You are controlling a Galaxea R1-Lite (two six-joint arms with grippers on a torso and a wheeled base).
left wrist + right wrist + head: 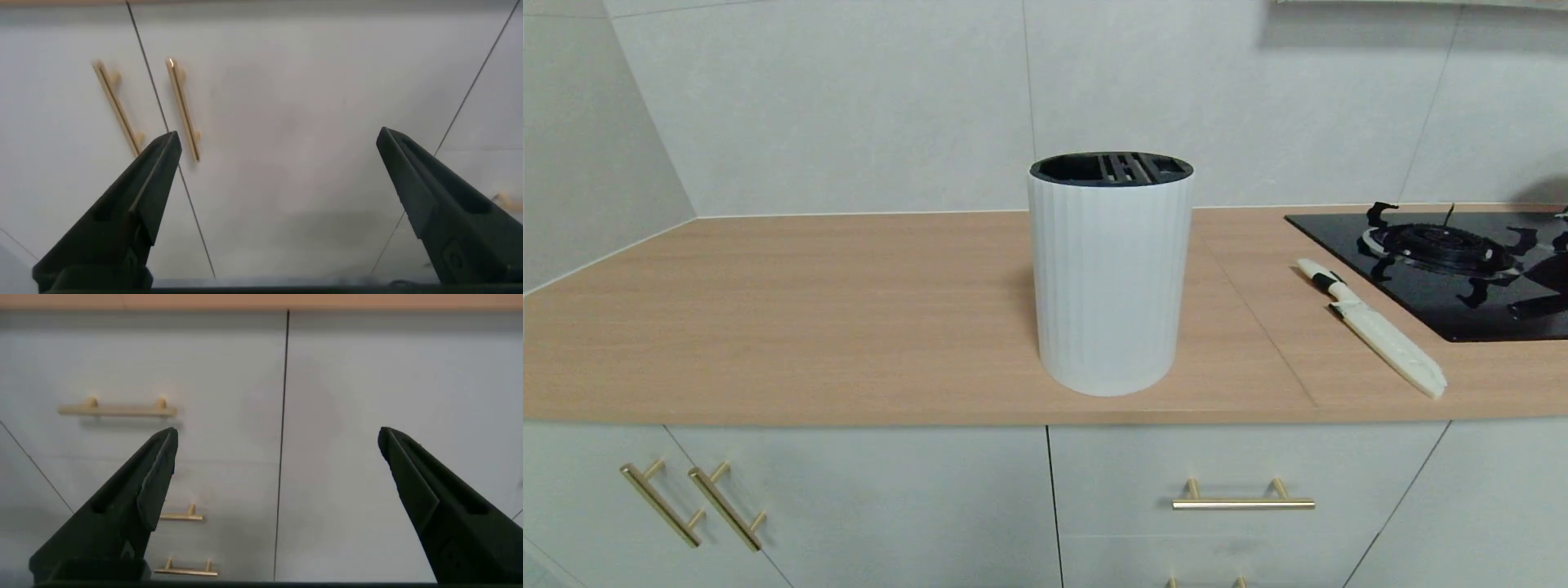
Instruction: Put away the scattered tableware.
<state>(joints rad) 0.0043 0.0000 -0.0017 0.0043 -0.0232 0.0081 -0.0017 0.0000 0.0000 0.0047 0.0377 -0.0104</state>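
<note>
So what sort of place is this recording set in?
Most likely a home kitchen: a gas hob set into a wooden counter, brass-handled cabinets below, and a knife lying near a white knife holder.

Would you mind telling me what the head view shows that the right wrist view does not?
Head view: a white knife holder, a knife to its right and a hob, all on the wooden counter. Right wrist view: the right gripper, open, before the drawer fronts. Both: the counter's edge, those drawer fronts and a horizontal brass handle.
</note>
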